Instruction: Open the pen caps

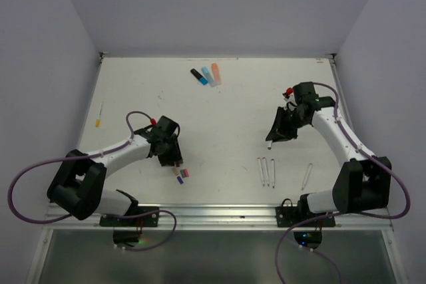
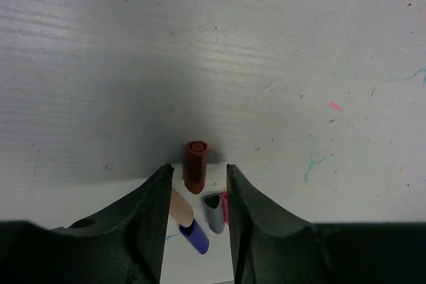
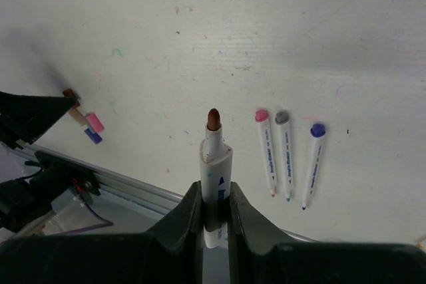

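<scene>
My left gripper [image 2: 198, 169] is open, low over a cluster of pen caps. A dark red cap [image 2: 195, 164] lies on the table between its fingertips, touching neither. In front of it lie a peach cap [image 2: 180, 207], a blue-purple cap [image 2: 194, 236], a grey cap [image 2: 214, 212] and a pink cap [image 2: 225, 205]. In the top view the left gripper [image 1: 174, 160] stands over these caps [image 1: 182, 175]. My right gripper [image 3: 215, 187] is shut on a white pen barrel [image 3: 215, 164] with a bare brown tip, held above the table [image 1: 271, 140].
Three uncapped white pens [image 3: 286, 154] lie side by side near the front rail [image 1: 266, 171]; another pen [image 1: 307, 176] lies to their right. A yellow-capped pen [image 1: 100, 114] lies at the left edge. Black, blue and salmon markers [image 1: 206, 74] lie at the back.
</scene>
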`<state>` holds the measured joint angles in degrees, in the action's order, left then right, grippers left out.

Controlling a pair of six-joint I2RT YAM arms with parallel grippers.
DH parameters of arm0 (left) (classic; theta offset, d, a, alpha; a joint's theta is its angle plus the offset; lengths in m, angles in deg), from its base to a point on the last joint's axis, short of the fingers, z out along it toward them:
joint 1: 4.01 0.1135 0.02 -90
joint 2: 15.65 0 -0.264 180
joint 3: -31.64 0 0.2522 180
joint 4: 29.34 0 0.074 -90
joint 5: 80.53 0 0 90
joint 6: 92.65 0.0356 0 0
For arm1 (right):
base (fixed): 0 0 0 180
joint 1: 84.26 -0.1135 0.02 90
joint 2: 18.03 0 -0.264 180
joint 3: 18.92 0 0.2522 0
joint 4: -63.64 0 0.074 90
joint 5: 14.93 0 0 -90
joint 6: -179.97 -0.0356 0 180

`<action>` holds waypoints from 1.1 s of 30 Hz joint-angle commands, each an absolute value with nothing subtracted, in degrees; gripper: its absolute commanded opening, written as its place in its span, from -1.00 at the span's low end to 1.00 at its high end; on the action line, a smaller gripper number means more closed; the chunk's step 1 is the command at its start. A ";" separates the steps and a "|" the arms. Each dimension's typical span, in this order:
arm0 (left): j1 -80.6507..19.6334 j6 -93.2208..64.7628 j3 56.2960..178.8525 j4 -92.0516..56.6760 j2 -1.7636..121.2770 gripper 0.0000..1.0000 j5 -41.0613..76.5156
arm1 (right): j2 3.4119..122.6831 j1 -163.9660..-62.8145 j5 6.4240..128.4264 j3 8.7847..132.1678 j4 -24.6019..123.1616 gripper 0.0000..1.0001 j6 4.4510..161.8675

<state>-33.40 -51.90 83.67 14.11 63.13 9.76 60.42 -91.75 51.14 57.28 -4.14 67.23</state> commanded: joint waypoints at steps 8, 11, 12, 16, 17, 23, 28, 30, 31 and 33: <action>-33.45 -50.02 86.27 14.29 64.16 0.14 7.98 | 71.26 -91.65 59.58 60.40 -3.56 -1.00 70.81; -33.37 -49.50 88.73 16.14 63.54 0.24 6.66 | 72.32 -91.65 64.15 60.76 -4.70 -1.00 72.22; -33.10 -49.32 89.43 17.10 63.02 0.27 5.96 | 72.58 -91.65 67.04 61.02 -5.75 -1.00 72.74; -31.96 -48.53 93.82 19.13 61.96 0.36 4.99 | 74.42 -91.65 74.51 62.60 -9.88 -1.00 76.69; -31.61 -48.18 94.53 19.48 61.96 0.36 4.81 | 74.69 -91.65 76.02 62.52 -10.50 -1.00 77.14; -30.20 -48.79 97.44 18.70 62.13 0.42 6.90 | 73.99 -91.91 77.97 56.46 -9.90 -1.00 74.60; -29.06 -50.37 98.05 16.41 62.83 0.45 8.67 | 76.09 -92.79 75.68 53.91 -7.61 -1.00 73.54; -29.06 -50.46 99.01 16.32 63.10 0.44 9.20 | 77.15 -93.05 75.51 53.56 -7.08 -1.00 73.63; -28.88 -50.55 99.37 16.49 63.36 0.45 9.20 | 77.41 -93.40 75.42 53.47 -6.90 -1.00 73.54; -28.88 -50.55 100.25 16.58 63.54 0.46 9.20 | 78.03 -93.84 75.24 53.55 -6.38 -1.00 73.19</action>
